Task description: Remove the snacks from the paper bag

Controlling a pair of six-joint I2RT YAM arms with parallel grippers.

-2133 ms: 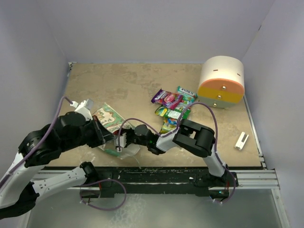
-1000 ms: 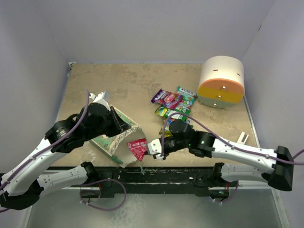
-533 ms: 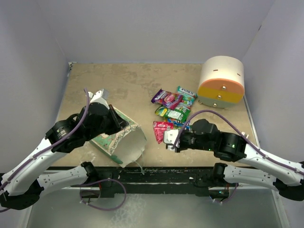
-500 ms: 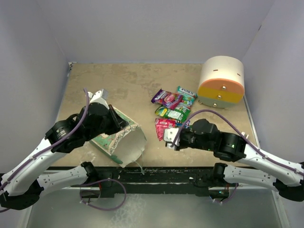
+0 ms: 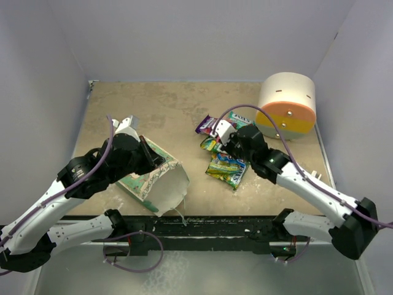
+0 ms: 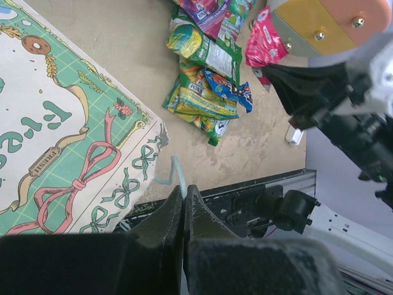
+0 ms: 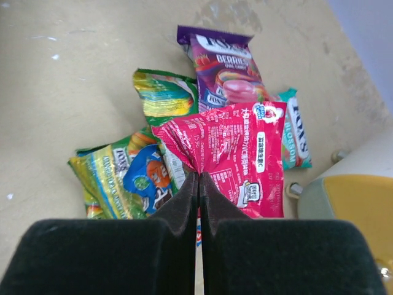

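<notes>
Top view: the bag (image 5: 153, 178) lies tipped on its side at the left-centre of the table (image 5: 153, 110), patterned face up, mouth turned toward the near edge. The white lining shows, and I see no packet in the part of the mouth that is exposed, though I can't see to the bottom. The snacks (image 5: 226, 161) sit in a loose pile well apart from the bag, to its right and near the cylinder (image 5: 285, 104). Left wrist view: the left gripper (image 6: 184, 200) has its fingers pressed together on the bag's thin string handle (image 6: 174, 169), and the patterned side fills the left of the view. Above the pile a pink packet (image 6: 264, 46) hangs in the air, pinched by the right gripper (image 6: 273, 70). Right wrist view: the fingers are closed tight on a crumpled edge of the pink packet, which is glossy and creased at the pinch. Below it lie a purple packet (image 7: 224, 61), a teal packet (image 7: 299, 132), a yellow-green packet (image 7: 169, 92) and a second yellow-green one with blue print (image 7: 120, 178), overlapping. My read: most of the job is done, with four or more packets out. What is left is to set the pink one down and check the bag's depths.
</notes>
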